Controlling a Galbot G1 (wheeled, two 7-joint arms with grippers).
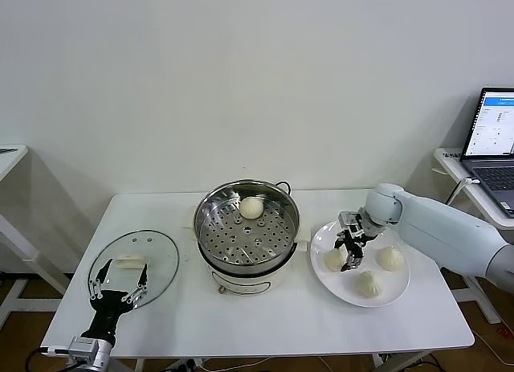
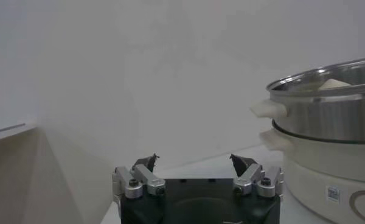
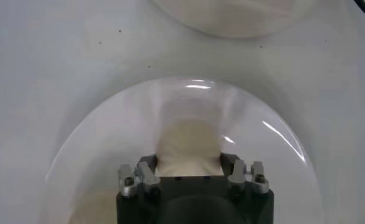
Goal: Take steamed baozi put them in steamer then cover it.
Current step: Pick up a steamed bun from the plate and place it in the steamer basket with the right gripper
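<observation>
Shiny polished steel on the steamer (image 1: pixel 247 227), perforated tray inside. Clear glossy glass with metal rim for the cover (image 1: pixel 135 267). Smooth matt dough on the steamed baozi (image 1: pixel 252 207). Glossy white plate (image 1: pixel 361 298); matt white desk (image 1: pixel 265 320).

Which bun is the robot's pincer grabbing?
The bun on the plate's side nearest the steamer; the right pincer clamps it. Others lie untouched.

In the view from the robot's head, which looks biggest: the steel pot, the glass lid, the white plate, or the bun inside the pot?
1. Steamer and white plate: they look about equally wide, too close to rank.
2. Glass cover, slightly smaller.
3. Baozi in the steamer, by far the smallest.
</observation>
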